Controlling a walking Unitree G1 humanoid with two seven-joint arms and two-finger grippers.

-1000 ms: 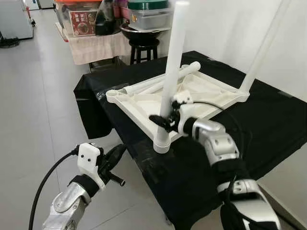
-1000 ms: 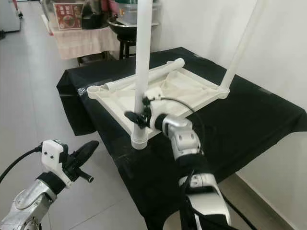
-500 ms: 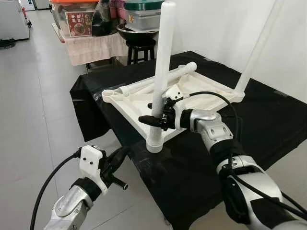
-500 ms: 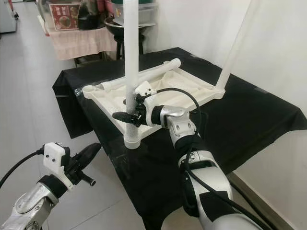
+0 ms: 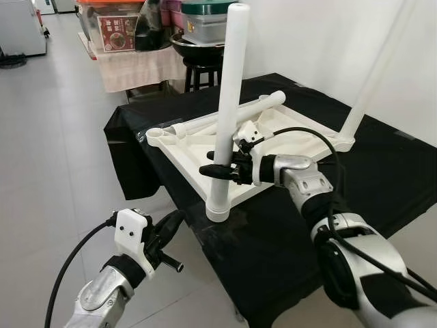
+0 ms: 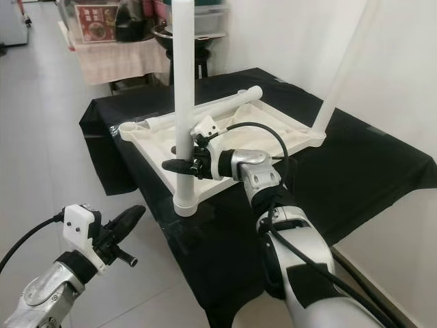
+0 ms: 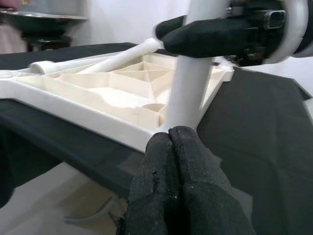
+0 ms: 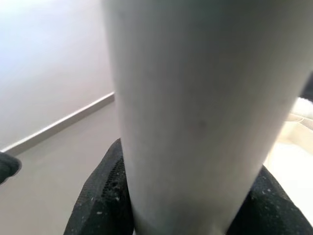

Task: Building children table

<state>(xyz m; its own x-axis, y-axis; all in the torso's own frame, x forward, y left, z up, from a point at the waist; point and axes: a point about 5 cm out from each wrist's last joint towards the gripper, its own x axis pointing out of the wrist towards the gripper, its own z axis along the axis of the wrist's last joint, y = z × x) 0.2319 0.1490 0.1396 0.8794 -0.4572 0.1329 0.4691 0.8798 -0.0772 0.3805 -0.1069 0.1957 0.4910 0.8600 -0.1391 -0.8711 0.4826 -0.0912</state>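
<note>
Floor [image 5: 54, 137] grey tile, wide, running back to a cluttered shelf with containers [image 5: 136, 27] and a black stool [image 5: 205, 68] behind. Black-cloth work table [image 5: 382, 171] against the white wall. On it the white plastic child table top [image 5: 191, 147] lies upside down, ribbed underside up, near corner just inside the cloth edge. Far-corner leg [image 5: 372, 75] stands upright in its socket. Near-corner leg [image 5: 229, 89] stands in its corner socket [image 5: 217, 210], tilted slightly. Two loose legs lie flat across the underside, near the empty socket [image 5: 156, 134] at the left corner.

Right arm reaches across the top from the right; right gripper [image 5: 217, 166] clamped around the near-corner leg, low on the shaft, one black finger each side, holding it. Right wrist view: leg shaft up close, black fingers [image 8: 98, 205] pressed to both sides.

Left gripper [image 5: 167, 225] low, off the table's near edge, over the floor, holding nothing, fingers pressed together and pointing at the near socket; closed pads [image 7: 171, 196] plain in the left wrist view.
</note>
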